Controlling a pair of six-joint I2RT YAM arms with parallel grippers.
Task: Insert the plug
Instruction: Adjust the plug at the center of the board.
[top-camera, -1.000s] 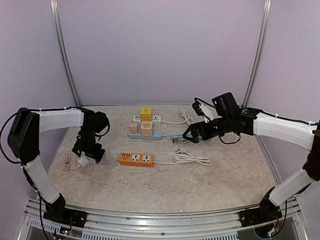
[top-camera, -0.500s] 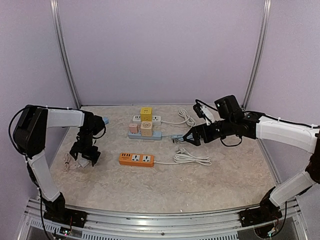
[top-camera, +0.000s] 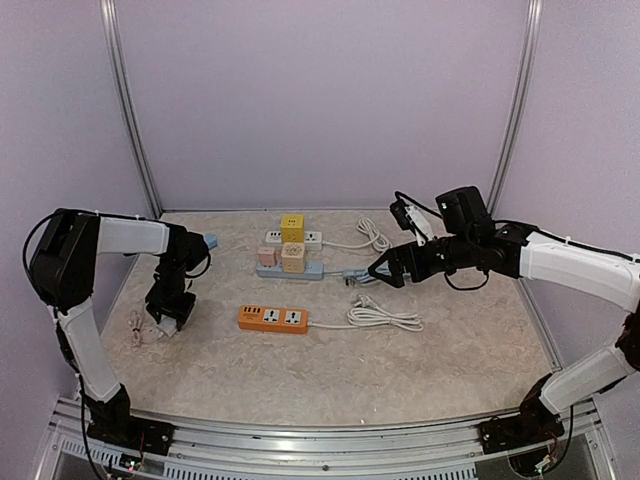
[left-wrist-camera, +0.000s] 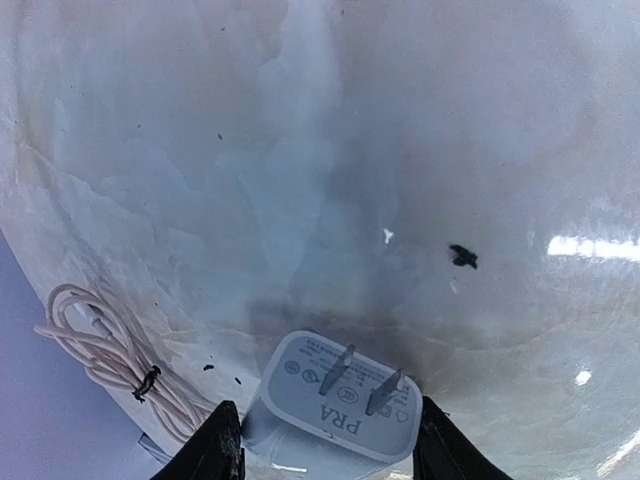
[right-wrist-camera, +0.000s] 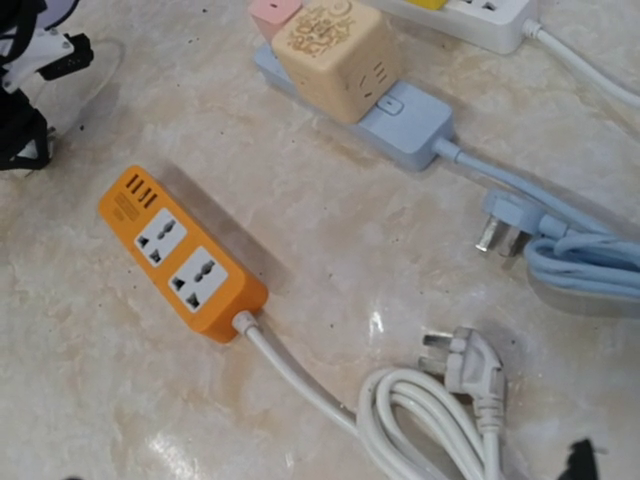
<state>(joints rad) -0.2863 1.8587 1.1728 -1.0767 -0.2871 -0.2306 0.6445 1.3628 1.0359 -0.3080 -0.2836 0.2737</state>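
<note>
A white two-prong charger plug (left-wrist-camera: 340, 400) lies at the table's left side, prongs facing the left wrist camera. My left gripper (left-wrist-camera: 328, 442) points down over it (top-camera: 166, 312), and its black fingers (left-wrist-camera: 222, 445) are closing on both sides of the plug body. The orange power strip (top-camera: 272, 318) lies mid-table with two free sockets (right-wrist-camera: 185, 255). My right gripper (top-camera: 378, 272) hovers open and empty above the blue cord's plug (right-wrist-camera: 500, 225), right of the blue strip.
A thin coiled cable (left-wrist-camera: 100, 340) lies just left of the plug. The orange strip's white cord and plug (right-wrist-camera: 470, 370) coil to its right. A blue strip (top-camera: 290, 269) with cube adapters and a white strip (top-camera: 290, 238) sit behind.
My left gripper has dropped onto the white plug and its jaws have narrowed from wide apart and are still closing around it. The right arm has drifted slightly.
</note>
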